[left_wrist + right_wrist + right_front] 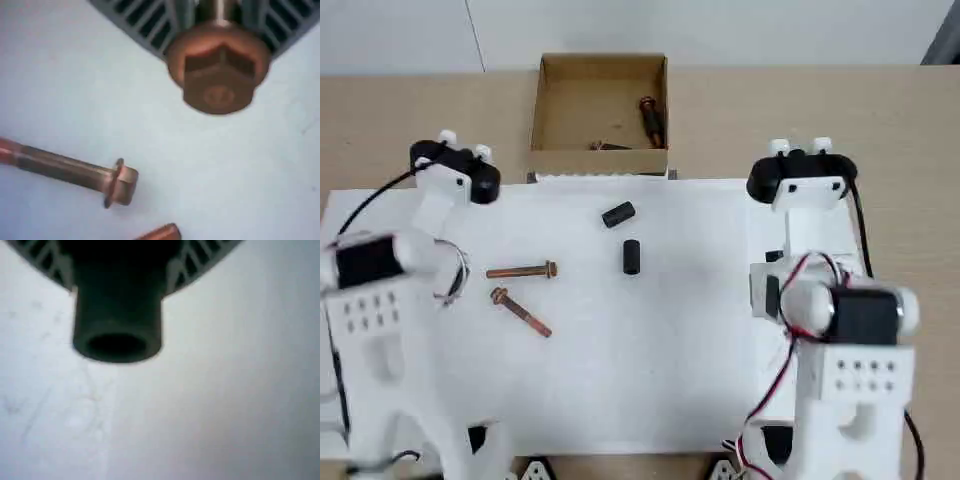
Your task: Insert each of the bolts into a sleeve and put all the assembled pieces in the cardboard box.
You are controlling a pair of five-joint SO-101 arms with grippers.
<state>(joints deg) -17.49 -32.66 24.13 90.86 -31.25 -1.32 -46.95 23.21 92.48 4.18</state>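
Note:
My left gripper (218,17) is shut on a copper bolt (218,75), whose hex head faces the camera just above the white mat. Two more bolts (523,271) (520,311) lie on the mat beside the left arm (380,280); one of them (70,172) lies close below the held bolt. My right gripper (117,260) is shut on a black sleeve (117,325), its open bore showing, above bare mat at the right. Two loose sleeves (618,214) (632,256) rest mid-mat. The cardboard box (548,100) holds an assembled piece (648,118).
The white mat (650,370) covers most of the wooden table, with free room across its middle and front. The box stands just beyond the mat's far edge. The right arm (840,330) stands over the mat's right side.

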